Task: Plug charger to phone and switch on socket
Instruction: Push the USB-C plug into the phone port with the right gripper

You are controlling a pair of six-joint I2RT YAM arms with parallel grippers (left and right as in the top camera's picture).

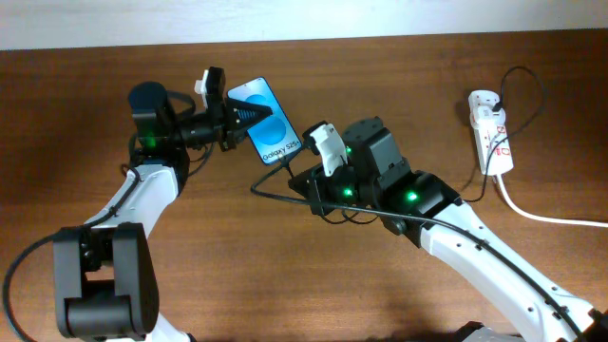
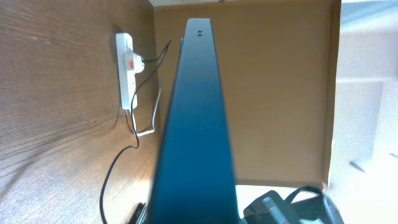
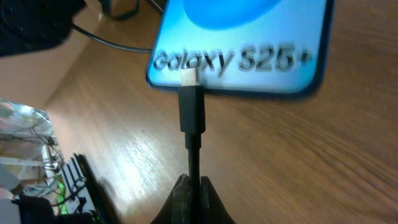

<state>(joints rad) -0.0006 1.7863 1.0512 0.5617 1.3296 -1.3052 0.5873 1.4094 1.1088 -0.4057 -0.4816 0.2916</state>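
The phone (image 1: 267,122) has a blue screen and a white "Galaxy S25" band. It is held tilted above the table by my left gripper (image 1: 239,113), shut on its upper end. In the left wrist view the phone (image 2: 196,124) fills the middle, seen edge-on. My right gripper (image 3: 191,190) is shut on the charger cable (image 3: 193,149) just behind its plug. The silver plug tip (image 3: 189,78) sits right at the phone's bottom edge (image 3: 242,62); I cannot tell if it is inserted. The white socket strip (image 1: 490,128) lies at the far right.
A thick white cord (image 1: 541,211) runs from the socket to the right edge. The thin black charger cable (image 1: 275,195) loops on the table under my right arm. The socket also shows in the left wrist view (image 2: 126,68). A wall borders the table's far edge.
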